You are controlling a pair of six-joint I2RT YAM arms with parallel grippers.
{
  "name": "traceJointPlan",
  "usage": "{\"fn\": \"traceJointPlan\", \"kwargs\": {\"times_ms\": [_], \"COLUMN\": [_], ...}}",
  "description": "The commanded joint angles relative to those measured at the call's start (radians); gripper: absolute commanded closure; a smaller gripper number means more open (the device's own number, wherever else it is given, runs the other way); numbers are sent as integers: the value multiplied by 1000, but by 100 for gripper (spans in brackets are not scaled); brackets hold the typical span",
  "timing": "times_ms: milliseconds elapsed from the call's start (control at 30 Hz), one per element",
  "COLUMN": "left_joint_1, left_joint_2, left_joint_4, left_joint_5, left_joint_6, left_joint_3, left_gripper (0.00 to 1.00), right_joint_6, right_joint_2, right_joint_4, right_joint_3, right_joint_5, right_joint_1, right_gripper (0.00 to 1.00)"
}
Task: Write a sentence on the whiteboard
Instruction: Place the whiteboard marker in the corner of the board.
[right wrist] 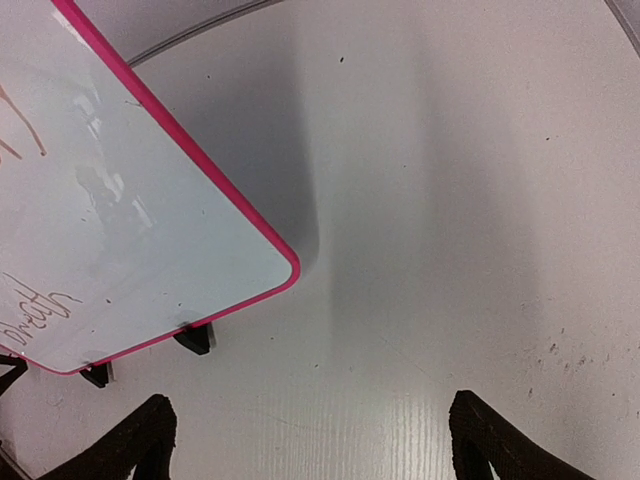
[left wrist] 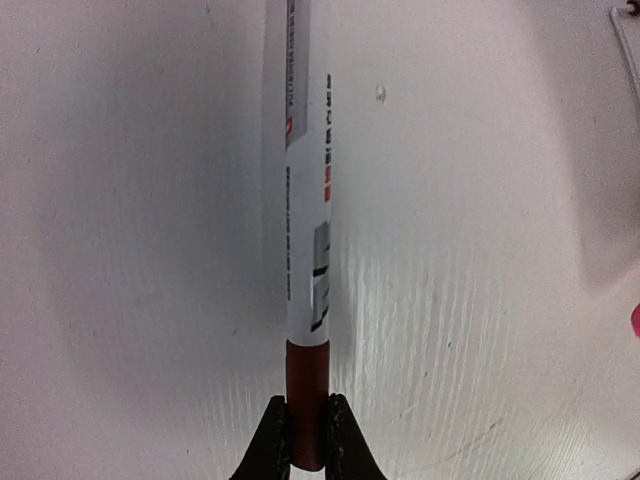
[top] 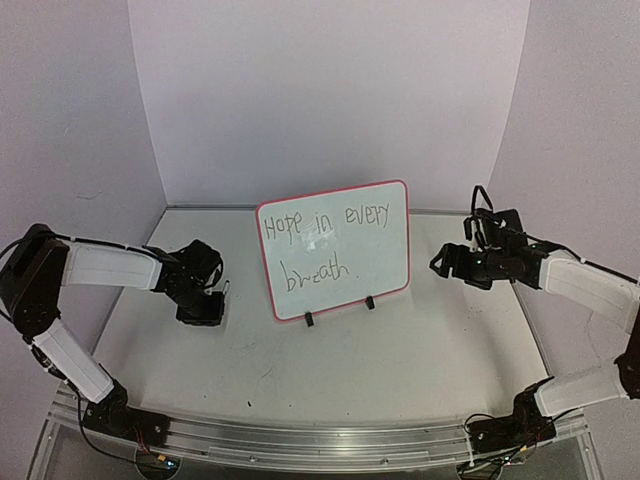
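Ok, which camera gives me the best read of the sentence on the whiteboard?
Top external: the sentence faces it, both lines readable on the whiteboard. Right wrist catches only a few strokes at a steep angle. Left wrist shows none of it, just the marker in the left fingers.

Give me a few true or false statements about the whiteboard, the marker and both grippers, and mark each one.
1. The whiteboard stands upright on two black feet. True.
2. The whiteboard is blank. False: the sentence reads "Hope in every" above "breath".
3. The left gripper is shut on a marker. True.
4. The right gripper clamps the whiteboard's edge. False: its jaws are open and clear of the whiteboard.
5. The marker touches the whiteboard. False: it is held apart, off to the whiteboard's left.
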Motion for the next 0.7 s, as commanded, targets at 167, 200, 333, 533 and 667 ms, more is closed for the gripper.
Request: {"fn": "traceJointPlan", "kwargs": {"times_ms": [167,200,333,533,667], "left_joint_1": [102,115,190,403,513], "left_joint_2": [75,68,15,-118,-224], "left_joint_4": [102,103,105,154,247], "left_joint_5": [-2,-2,-9,8,-16], "left_joint_6": [105,110,138,181,188], "left_joint_3": [101,106,116,86,20], "left_gripper": [26,17,1,0,1], "right_joint_6": [-80,-93,-130,-159,-152], "right_joint_2": [-68,-74,-100,-154,-217], "right_joint_4": [5,6,10,53,125], "right_joint_3": [-42,-39,-29,-53,-116], "right_joint_5": [157,160,205,231,259], "right_joint_1": [-18,-21,-39,-114,-157], "right_gripper": [9,9,9,8,8]}}
